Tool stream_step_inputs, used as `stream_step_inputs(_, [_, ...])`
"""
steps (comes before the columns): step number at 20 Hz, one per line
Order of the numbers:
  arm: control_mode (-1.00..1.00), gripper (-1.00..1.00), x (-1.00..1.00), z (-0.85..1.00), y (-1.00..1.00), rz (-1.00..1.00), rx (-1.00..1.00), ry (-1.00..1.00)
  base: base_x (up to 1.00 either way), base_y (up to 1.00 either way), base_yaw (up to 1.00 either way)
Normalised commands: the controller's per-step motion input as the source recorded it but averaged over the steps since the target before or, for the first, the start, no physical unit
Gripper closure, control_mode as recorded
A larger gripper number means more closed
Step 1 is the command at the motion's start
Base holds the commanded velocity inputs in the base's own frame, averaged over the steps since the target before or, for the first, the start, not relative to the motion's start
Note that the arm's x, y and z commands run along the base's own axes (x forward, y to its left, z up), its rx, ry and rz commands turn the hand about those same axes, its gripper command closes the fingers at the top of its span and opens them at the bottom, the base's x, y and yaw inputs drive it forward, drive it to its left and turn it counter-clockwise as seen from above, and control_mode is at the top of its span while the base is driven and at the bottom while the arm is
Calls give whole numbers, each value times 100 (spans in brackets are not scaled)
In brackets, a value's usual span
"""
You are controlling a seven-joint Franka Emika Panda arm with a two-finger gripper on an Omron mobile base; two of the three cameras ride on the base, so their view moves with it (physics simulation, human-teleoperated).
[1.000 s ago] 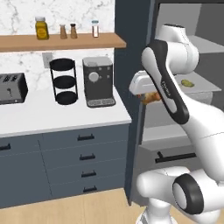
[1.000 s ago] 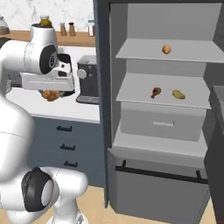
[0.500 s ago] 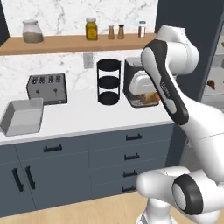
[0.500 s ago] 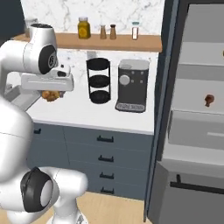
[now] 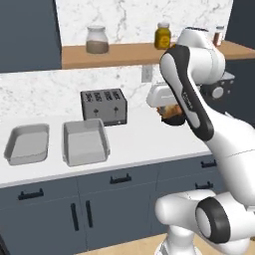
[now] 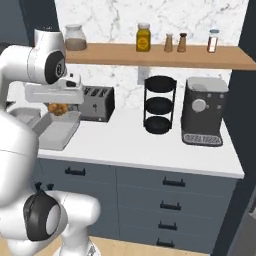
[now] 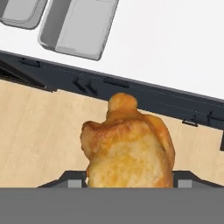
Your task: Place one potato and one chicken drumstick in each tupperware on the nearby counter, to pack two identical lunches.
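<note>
Tupperware: two shallow light-grey rectangular trays sit side by side on white tabletop, both look empty. End effector clamped on golden-brown club-shaped chicken drumstick, held up off tabletop. Judging: light, firm, probably greasy; grip thick end, not narrow tip.

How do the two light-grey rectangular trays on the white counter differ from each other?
The right light-grey tray looks slightly larger and deeper than the left light-grey tray. The right tray stands in front of the black toaster; the left tray sits beside it, farther out. Both look empty.
</note>
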Motion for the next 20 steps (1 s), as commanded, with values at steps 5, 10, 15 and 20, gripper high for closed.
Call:
stream_step_inputs(5, [100, 100, 0, 0, 0, 0, 0, 0, 9, 100, 0])
stream_step_inputs(10, [100, 100, 0, 0, 0, 0, 0, 0, 15, 100, 0])
stream_step_inputs(15, [100, 100, 0, 0, 0, 0, 0, 0, 25, 100, -5])
stream_step_inputs(20, [-100, 100, 40, -41, 20, 0, -11, 0, 6, 14, -1])
